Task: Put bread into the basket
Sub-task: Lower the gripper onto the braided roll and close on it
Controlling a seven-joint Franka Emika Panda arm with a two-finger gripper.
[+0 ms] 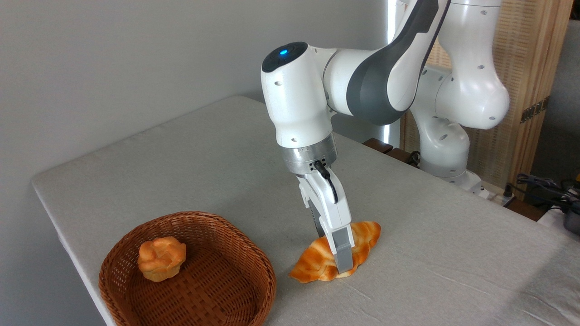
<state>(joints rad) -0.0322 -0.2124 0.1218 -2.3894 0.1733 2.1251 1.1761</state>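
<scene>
From my remote seat I see the table (190, 154), cloth-covered and grey, filling most of the view; the white Panda arm (362, 86) reaches down over its middle; the wicker basket (253, 267) sits at the near left corner, just beside the bread (317, 262) but not touching it; that croissant lies on the cloth, outside the basket; the gripper (333, 249) straddles its middle, fingers still open around its sides; smallest, a round orange bun (161, 258) rests inside the basket.

White glossy arm (362, 81), grey joint covers, blue LED, silver wrist ring, blk cable.
</scene>
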